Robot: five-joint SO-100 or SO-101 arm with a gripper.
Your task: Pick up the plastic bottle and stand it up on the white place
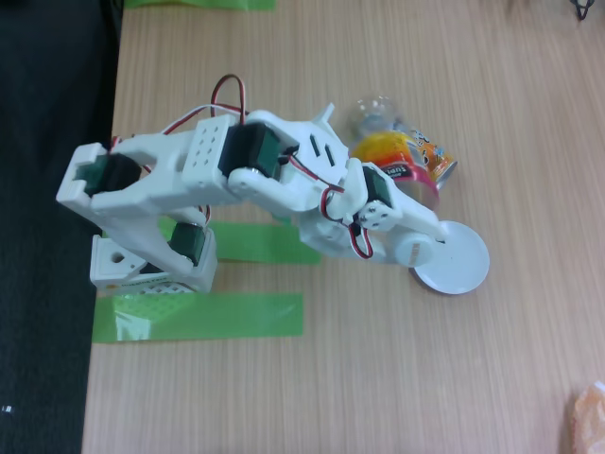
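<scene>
The plastic bottle [383, 147] lies tilted just beyond the arm's wrist. Its clear end [376, 112] points to the far side, and its yellow-orange label with a red and black band runs toward the gripper. My gripper [423, 203] reaches to the right, and its fingers appear closed on the bottle's banded end, though the wrist hides most of them. The white place [461, 262], a flat round disc, lies on the table just below and to the right of the gripper. The gripper's white body overlaps the disc's left edge. The bottle's cap is hidden.
An orange-and-blue can-like thing [438, 159] lies right behind the bottle. Green tape strips [198, 316] mark the table by the arm's base [151, 270]. The table's left edge [106, 227] drops to a dark floor. A pale orange object [588, 416] sits at the lower right corner.
</scene>
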